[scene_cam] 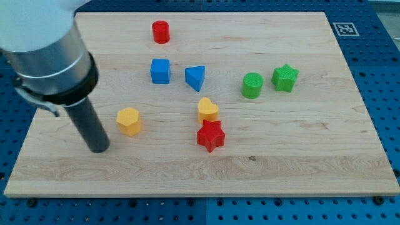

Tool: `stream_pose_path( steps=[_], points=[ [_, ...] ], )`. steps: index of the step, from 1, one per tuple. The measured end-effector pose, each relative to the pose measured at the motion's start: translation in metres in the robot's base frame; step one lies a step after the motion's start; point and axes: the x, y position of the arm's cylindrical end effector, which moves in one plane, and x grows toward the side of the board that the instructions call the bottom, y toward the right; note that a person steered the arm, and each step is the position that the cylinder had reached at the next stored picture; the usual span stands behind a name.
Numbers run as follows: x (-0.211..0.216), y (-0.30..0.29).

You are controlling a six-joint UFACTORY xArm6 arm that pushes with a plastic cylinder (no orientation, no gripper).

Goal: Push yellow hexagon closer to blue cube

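Note:
The yellow hexagon (129, 120) lies on the wooden board at the view's left-centre. The blue cube (160, 70) sits above and to the right of it, a clear gap between them. My tip (99, 149) rests on the board to the lower left of the yellow hexagon, a short gap away, not touching it. The rod rises up and to the left toward the arm's grey body.
A blue triangle (195, 77) sits right of the blue cube. A red cylinder (160, 31) is near the view's top. A yellow heart (207, 109) touches a red star (210, 135) below it. A green cylinder (252, 85) and green star (285, 77) are at the right.

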Motion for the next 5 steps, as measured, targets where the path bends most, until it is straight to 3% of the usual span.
stream_pose_path(
  steps=[3,5],
  points=[
    [-0.027,-0.014],
    [-0.015,0.042]
  ],
)
